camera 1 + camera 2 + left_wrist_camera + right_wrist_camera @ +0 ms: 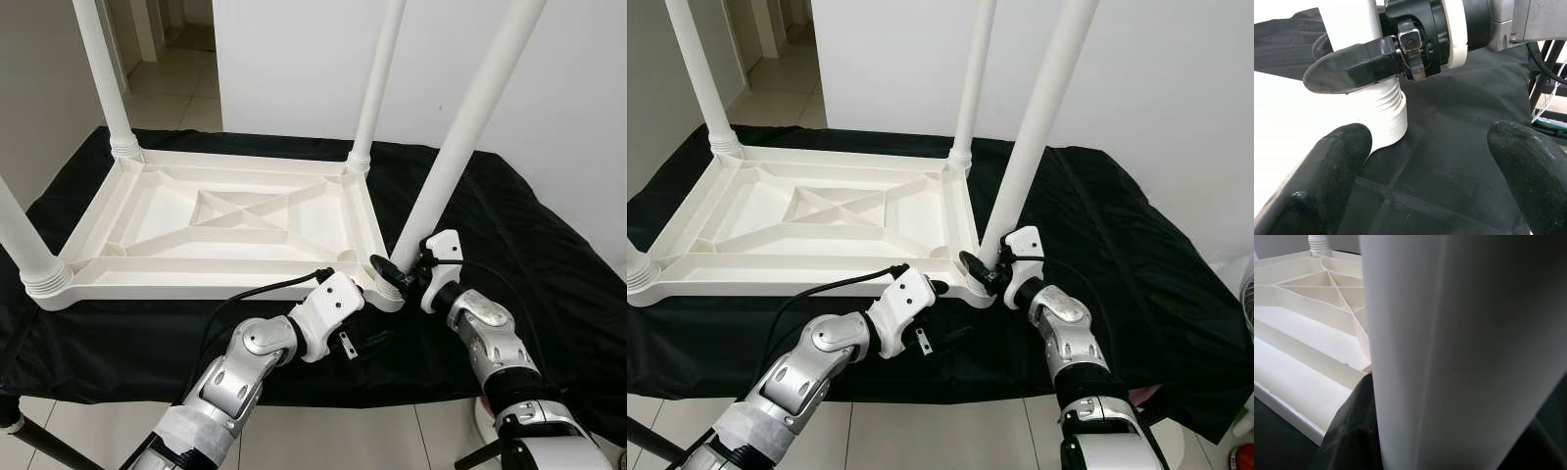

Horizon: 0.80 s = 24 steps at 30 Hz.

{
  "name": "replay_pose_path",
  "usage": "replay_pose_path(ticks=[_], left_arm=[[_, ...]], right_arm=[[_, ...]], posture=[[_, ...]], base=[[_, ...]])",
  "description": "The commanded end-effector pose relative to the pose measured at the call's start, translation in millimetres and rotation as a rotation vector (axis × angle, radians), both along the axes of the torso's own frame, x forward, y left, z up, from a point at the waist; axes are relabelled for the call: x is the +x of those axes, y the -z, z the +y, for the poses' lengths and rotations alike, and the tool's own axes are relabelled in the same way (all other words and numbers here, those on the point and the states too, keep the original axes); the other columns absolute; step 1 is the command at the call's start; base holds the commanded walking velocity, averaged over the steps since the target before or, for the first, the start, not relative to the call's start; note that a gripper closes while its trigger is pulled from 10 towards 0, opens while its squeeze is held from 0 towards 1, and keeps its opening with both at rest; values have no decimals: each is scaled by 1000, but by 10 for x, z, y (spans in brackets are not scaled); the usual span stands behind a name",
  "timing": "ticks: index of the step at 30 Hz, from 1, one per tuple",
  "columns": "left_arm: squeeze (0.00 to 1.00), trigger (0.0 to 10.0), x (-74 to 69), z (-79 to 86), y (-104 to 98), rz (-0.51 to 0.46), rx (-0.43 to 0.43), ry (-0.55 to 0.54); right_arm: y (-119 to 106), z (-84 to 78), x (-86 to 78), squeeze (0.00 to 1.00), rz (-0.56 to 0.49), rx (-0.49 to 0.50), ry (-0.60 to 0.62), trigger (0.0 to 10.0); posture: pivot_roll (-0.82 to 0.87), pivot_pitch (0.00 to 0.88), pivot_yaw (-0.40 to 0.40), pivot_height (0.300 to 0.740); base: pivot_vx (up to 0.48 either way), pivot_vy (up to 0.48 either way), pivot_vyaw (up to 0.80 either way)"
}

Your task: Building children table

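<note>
With our right gripper (392, 272) clenched around the leg (458, 147) at the tabletop's (167, 269) five-o'clock corner and our left gripper (1430, 161) released beside it, we risk twisting the leg crooked in its socket.

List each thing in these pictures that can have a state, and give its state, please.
Table top: upside down on the black cloth, ribs facing up.
Near right leg: upright in its corner socket, gripped near the base.
Other three legs: upright in their corners.
Right gripper: shut on the near right leg.
Left gripper: open, beside that corner, holding nothing.
</note>
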<state>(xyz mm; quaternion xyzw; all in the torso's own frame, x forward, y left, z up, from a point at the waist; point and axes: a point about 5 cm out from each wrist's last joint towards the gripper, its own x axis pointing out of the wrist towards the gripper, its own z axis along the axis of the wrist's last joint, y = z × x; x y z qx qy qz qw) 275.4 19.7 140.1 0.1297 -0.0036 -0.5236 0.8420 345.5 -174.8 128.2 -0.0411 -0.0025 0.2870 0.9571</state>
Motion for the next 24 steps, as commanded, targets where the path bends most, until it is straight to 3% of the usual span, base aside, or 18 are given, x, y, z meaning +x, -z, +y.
replay_pose_path(ticks=[1, 5, 8, 11, 14, 17, 24], left_arm=[[0, 10000, 8, -29, -25, -12, 9, -3], [0, 10000, 5, -28, -21, -10, 9, 0], [0, 10000, 5, -27, -19, -9, 10, 0], [0, 10000, -6, -36, -15, -7, 11, 6], [0, 10000, -8, -37, -13, -7, 11, 7], [0, 10000, -15, -38, -6, -4, 11, 8], [0, 10000, -21, -43, -3, -1, 11, 10]], right_arm=[[198, 50, -51, 0, 94, 4, 4, 10000], [189, 47, -24, 0, 115, 15, 158, 10000], [181, 50, -18, 0, 118, 25, 188, 10000], [88, 151, -53, 0, 100, 120, 369, 10000], [72, 161, -74, 0, 95, 137, 431, 10000], [66, 241, -204, 0, 104, 196, 597, 10000], [99, 332, -391, 0, 132, 234, 750, 10000]], posture=[[56, 36, -62, 740], [51, 40, -60, 740], [51, 40, -60, 740], [46, 43, -56, 740], [45, 43, -56, 740], [42, 46, -57, 740], [41, 47, -58, 740]], base=[[0, 0, 0], [0, 0, 0], [0, 0, 0], [0, 0, 0], [0, 0, 0], [0, 0, 0], [0, 0, 0]])
